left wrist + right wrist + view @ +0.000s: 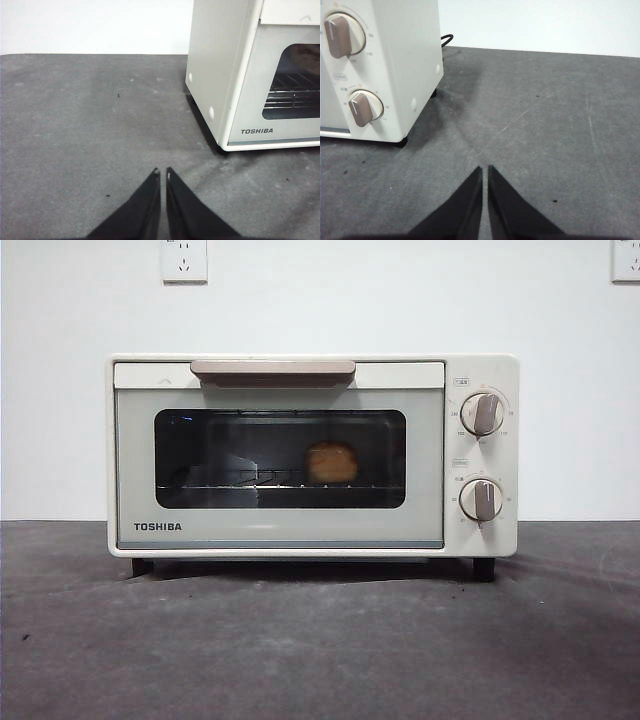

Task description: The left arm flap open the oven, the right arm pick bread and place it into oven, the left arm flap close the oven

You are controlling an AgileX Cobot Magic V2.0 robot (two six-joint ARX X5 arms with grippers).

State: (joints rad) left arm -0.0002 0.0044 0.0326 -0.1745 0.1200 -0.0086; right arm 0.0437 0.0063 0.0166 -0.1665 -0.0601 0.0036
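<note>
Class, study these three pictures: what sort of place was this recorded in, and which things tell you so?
Probably a robot test bench, not a real kitchen: a lone oven holding bread on a grey table, a bare white wall with sockets, and gripper jaws in both wrist views.

plain white wall (400,300) with two sockets (184,260) (both high up) behind dark grey tabletop (300,650)
</note>
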